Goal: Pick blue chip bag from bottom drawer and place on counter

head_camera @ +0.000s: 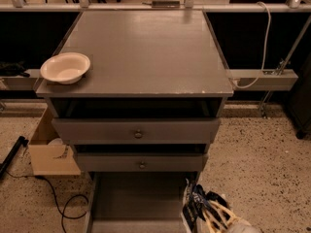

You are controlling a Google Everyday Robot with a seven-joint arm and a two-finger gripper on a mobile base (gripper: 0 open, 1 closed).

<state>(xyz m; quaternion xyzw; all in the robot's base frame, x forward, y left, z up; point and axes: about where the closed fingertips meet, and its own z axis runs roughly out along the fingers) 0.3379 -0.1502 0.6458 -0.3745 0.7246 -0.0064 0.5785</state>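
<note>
The blue chip bag (195,204) is a crinkled dark bag with white patches at the bottom right of the camera view, over the right wall of the open bottom drawer (138,198). My gripper (214,216) comes in from the lower right corner, and its pale fingers (224,218) are closed on the bag. The drawer's grey floor is bare to the left of the bag. The counter (146,52) is the wide grey top of the cabinet above.
A white bowl (65,67) sits on the counter's front left corner. Two upper drawers with round knobs (138,133) stick out slightly above the bottom drawer. A cardboard box (48,152) and a black cable (63,205) lie on the floor to the left.
</note>
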